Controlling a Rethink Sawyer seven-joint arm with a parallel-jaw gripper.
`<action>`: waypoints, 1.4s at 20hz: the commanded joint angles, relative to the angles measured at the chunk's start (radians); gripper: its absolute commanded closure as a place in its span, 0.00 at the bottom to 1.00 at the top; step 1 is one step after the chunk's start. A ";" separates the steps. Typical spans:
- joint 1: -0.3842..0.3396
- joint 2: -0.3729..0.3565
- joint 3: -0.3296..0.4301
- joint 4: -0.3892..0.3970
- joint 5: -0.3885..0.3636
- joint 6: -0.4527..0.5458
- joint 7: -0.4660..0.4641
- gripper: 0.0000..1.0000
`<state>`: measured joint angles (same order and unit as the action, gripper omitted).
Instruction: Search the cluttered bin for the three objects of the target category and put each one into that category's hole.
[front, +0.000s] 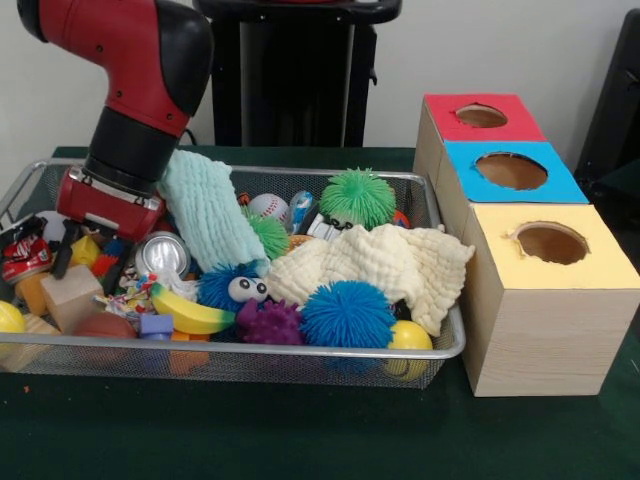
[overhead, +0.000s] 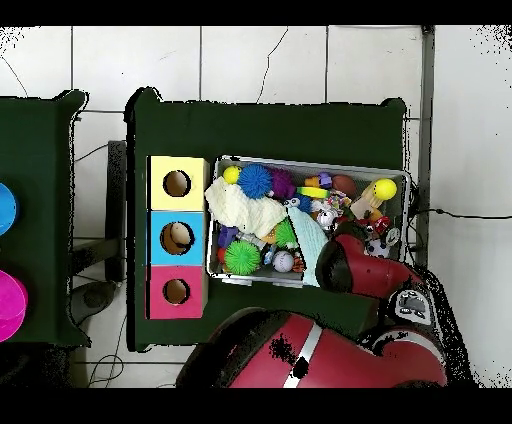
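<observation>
Reaching down into the wire bin's (front: 440, 352) left end, gripper (front: 88, 262) spread among wooden blocks (front: 70, 297).

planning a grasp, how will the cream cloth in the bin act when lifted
The cream cloth lies crumpled over the toys, so it will probably hang limp. It looks light. It overlaps the blue spiky ball, which may shift.

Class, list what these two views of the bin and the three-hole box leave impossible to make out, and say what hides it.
- Gripper fingertips: front view, sunk among toys in the bin; overhead, the arm covers it. The gripper is open.
- Toys under the cream cloth and green cloth: covered.
- Inside of the red and yellow holes: dark.
</observation>
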<state>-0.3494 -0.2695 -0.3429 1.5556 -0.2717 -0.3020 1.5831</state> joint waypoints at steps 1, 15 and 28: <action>0.024 0.021 -0.016 -0.041 0.040 0.220 0.085 0.00; 0.112 0.005 -0.088 -0.004 0.091 0.390 0.149 0.00; 0.022 0.157 -0.012 -0.069 0.065 0.127 0.169 0.00</action>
<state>-0.2818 -0.2206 -0.4747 1.5449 -0.2213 -0.1195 1.5832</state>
